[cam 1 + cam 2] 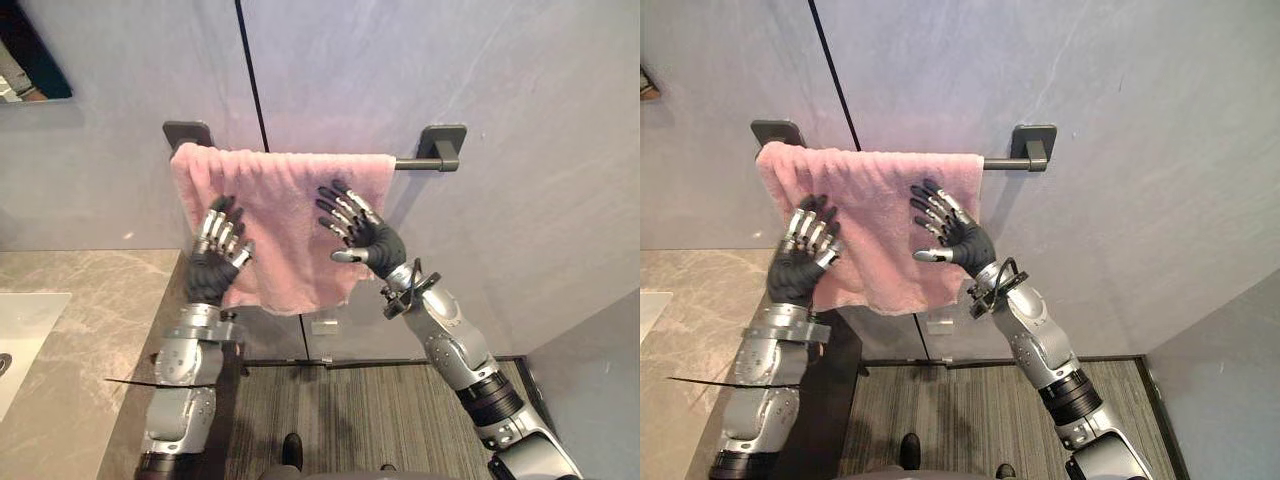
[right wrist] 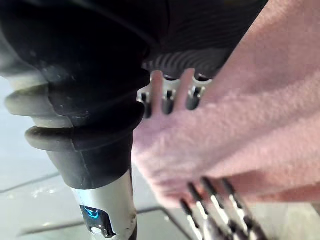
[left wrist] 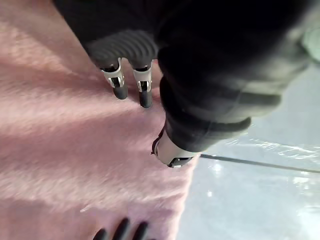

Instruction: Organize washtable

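Observation:
A pink towel (image 1: 285, 215) hangs over a dark wall rail (image 1: 418, 161), bunched toward the rail's left end. My left hand (image 1: 218, 250) rests flat against the towel's lower left part, fingers straight. My right hand (image 1: 362, 232) is held up at the towel's right edge, fingers spread and straight, thumb pointing left. In the left wrist view the left hand's fingertips (image 3: 145, 99) lie on the pink towel (image 3: 75, 150). In the right wrist view my right fingers (image 2: 169, 102) touch the towel (image 2: 250, 125).
A marble-look countertop (image 1: 80, 340) with a white basin (image 1: 20, 330) lies at the lower left. A mirror corner (image 1: 25, 60) shows at the upper left. Grey wall panels sit behind the rail, and ribbed dark flooring (image 1: 350, 420) lies below.

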Tool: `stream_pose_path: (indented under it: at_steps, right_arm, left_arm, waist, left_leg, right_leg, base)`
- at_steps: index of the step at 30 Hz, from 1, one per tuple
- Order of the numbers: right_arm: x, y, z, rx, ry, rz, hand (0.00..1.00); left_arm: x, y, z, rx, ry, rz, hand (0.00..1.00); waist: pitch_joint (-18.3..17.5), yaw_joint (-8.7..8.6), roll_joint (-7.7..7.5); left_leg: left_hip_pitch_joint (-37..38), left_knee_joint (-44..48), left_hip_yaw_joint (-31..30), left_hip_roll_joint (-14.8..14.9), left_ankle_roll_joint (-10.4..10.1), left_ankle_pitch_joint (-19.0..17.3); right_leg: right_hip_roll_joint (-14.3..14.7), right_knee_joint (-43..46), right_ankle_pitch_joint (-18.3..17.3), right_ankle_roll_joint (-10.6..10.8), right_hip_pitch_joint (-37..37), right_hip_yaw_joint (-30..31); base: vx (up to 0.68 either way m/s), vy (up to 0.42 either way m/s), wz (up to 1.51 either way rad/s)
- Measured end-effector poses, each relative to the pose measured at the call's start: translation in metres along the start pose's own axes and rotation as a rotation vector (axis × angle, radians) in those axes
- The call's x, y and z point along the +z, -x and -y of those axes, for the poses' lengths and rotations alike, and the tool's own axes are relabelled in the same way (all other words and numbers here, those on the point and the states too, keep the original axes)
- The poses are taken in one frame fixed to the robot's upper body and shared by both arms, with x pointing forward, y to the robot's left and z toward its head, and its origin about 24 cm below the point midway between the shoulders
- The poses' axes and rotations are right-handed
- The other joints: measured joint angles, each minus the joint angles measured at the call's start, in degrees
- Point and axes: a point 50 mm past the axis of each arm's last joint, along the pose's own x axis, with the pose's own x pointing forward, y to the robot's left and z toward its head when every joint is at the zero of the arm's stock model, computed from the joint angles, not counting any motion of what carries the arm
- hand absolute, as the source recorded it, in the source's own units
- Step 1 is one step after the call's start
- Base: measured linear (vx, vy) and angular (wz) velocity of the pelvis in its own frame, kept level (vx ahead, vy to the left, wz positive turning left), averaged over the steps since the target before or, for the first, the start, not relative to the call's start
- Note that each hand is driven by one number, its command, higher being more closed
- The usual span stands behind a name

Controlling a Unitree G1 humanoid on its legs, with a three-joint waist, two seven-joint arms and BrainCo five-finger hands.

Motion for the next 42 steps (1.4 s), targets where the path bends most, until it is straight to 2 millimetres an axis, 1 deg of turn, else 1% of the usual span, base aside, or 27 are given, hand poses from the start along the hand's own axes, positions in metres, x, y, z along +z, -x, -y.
stream_pose_path:
  at_steps: [2,4,7,11,15,17,20,23,26,28,29,31,33,34,35,37,42]
  right_arm:
    - [0.002,-0.001,-0.001,0.002,-0.001,0.015,0.0]
    - [0.011,0.001,-0.005,0.008,0.001,0.063,0.0]
    - [0.019,0.004,-0.007,0.02,0.013,0.105,0.0]
    - [0.02,0.011,-0.002,-0.004,0.026,0.112,0.0]
    - [0.021,0.017,0.005,-0.032,0.031,0.115,0.0]
    - [0.021,0.018,0.006,-0.041,0.034,0.118,0.0]
    - [0.026,0.026,0.008,-0.078,0.034,0.15,0.0]
    - [0.027,0.029,0.012,-0.102,0.038,0.158,0.0]
    - [0.029,0.045,0.026,-0.216,0.036,0.178,0.0]
    - [0.032,0.064,0.043,-0.341,0.05,0.189,0.0]
    - [0.033,0.069,0.047,-0.374,0.054,0.193,0.0]
    - [0.038,0.087,0.06,-0.483,0.073,0.209,0.0]
    - [0.043,0.097,0.065,-0.538,0.088,0.223,0.0]
    - [0.046,0.1,0.067,-0.559,0.096,0.234,0.0]
    - [0.047,0.102,0.067,-0.568,0.101,0.242,0.0]
    - [0.052,0.11,0.07,-0.6,0.12,0.263,0.0]
    - [0.055,0.115,0.074,-0.638,0.13,0.275,0.0]
  left_arm:
    - [0.006,0.0,-0.007,0.031,-0.019,0.029,0.0]
    - [0.016,0.0,-0.015,0.058,-0.041,0.067,0.0]
    - [0.024,0.002,-0.026,0.1,-0.07,0.099,0.0]
    - [0.035,0.009,-0.033,0.108,-0.106,0.13,0.0]
    - [0.039,0.012,-0.035,0.102,-0.121,0.141,0.0]
    - [0.04,0.013,-0.039,0.133,-0.12,0.15,0.0]
    - [0.038,0.015,-0.04,0.179,-0.124,0.15,0.0]
    - [0.038,0.016,-0.041,0.195,-0.131,0.15,0.0]
    - [0.031,0.017,-0.042,0.213,-0.14,0.123,0.0]
    - [0.022,0.02,-0.046,0.236,-0.149,0.079,0.0]
    - [0.019,0.02,-0.047,0.244,-0.149,0.068,0.0]
    - [0.012,0.023,-0.051,0.272,-0.15,0.033,0.0]
    - [0.011,0.025,-0.052,0.276,-0.154,0.022,0.0]
    - [0.01,0.027,-0.054,0.281,-0.163,0.013,0.0]
    - [0.01,0.028,-0.054,0.282,-0.164,0.009,0.0]
    - [0.006,0.029,-0.056,0.29,-0.166,-0.011,0.0]
    - [0.002,0.031,-0.059,0.301,-0.174,-0.039,0.0]
  waist:
    - [0.01,-0.01,0.01]
    - [0.05,0.04,-0.05]
    - [0.13,0.08,-0.21]
    - [0.29,0.15,-0.77]
    - [0.3,0.15,-0.8]
    - [0.3,0.12,-0.8]
    - [0.3,0.1,-0.81]
    - [0.3,-0.03,-0.81]
    - [0.29,0.05,-0.83]
    - [0.28,0.01,-0.84]
    - [0.28,-0.03,-0.84]
    - [0.29,-0.25,-0.84]
    - [0.32,-0.8,-0.88]
    - [0.33,-1.5,-0.88]
    - [0.33,-1.6,-0.88]
    - [0.34,-1.56,-0.91]
    - [0.36,-1.46,-0.95]
  left_leg:
    - [0.11,0.0,0.0,0.02,-0.16,-0.14]
    - [0.07,-0.01,0.0,0.01,-0.31,-0.27]
    - [0.12,-0.01,-0.07,-0.05,-0.31,-0.27]
    - [0.27,0.0,-0.43,-0.07,-0.32,-0.26]
    - [0.3,0.0,-0.52,-0.08,-0.33,-0.25]
    - [0.56,0.0,-0.71,-0.1,-0.28,-0.22]
    - [0.7,0.0,-1.16,-0.13,-0.02,-0.04]
    - [0.71,0.01,-1.25,-0.11,-0.02,-0.04]
    - [0.72,0.01,-1.32,-0.18,-0.02,-0.04]
    - [0.84,0.0,-1.32,-0.18,-0.01,-0.03]
    - [0.9,0.0,-1.32,-0.16,-0.01,-0.03]
    - [1.07,0.0,-1.31,-0.14,-0.02,-0.04]
    - [1.05,0.0,-1.27,-0.12,-0.28,-0.25]
    - [1.05,-0.01,-1.24,-0.11,-0.29,-0.27]
    - [1.06,0.0,-1.17,-0.1,-0.3,-0.27]
    - [1.05,0.0,-0.97,-0.03,-0.42,-0.51]
    - [0.83,0.0,-0.62,-0.05,-0.31,-0.58]
  right_leg:
    - [0.0,0.17,-0.47,0.0,-0.01,-0.03]
    - [-0.02,0.22,-0.62,0.23,0.05,-0.21]
    - [-0.1,0.11,-0.61,0.24,0.37,-0.54]
    - [-0.08,-0.35,-0.59,0.22,0.94,-1.05]
    - [-0.06,-0.6,-0.59,0.22,1.21,-1.27]
    - [-0.02,-0.8,-0.57,0.2,1.62,-1.32]
    - [0.0,-0.72,-0.48,0.25,1.79,-1.42]
    - [0.01,-0.56,-0.48,0.24,1.79,-1.42]
    - [-0.04,-0.47,-0.49,0.25,1.9,-1.43]
    - [-0.04,-0.41,-0.5,0.25,1.91,-1.42]
    - [-0.03,-0.42,-0.5,0.25,1.91,-1.42]
    - [-0.04,-0.45,-0.63,0.21,1.9,-1.35]
    - [-0.04,-0.57,-0.79,0.11,1.88,-1.31]
    - [-0.04,-0.59,-0.88,0.2,1.88,-1.29]
    - [-0.03,-0.6,-0.89,0.21,1.86,-1.21]
    - [-0.01,-0.7,-0.87,0.21,1.83,-1.12]
    - [-0.01,-1.03,-0.82,0.22,1.76,-1.1]
  base:
    - [-0.07,0.008,0.03]
    - [-0.04,0.008,0.05]
    - [-0.02,0.007,0.06]
    - [0.01,-0.003,0.06]
    - [0.01,-0.005,0.02]
    - [0.02,-0.009,0.0]
    - [0.03,-0.015,0.03]
    - [0.01,-0.006,0.01]
    - [0.01,-0.004,0.04]
    - [-0.01,-0.003,-0.02]
    - [-0.02,-0.007,-0.06]
    - [-0.03,-0.005,-0.05]
    - [-0.02,-0.001,-0.02]
    - [0.0,0.0,0.0]
    - [-0.02,-0.003,-0.03]
    - [-0.01,-0.002,-0.02]
    - [0.0,0.0,0.0]
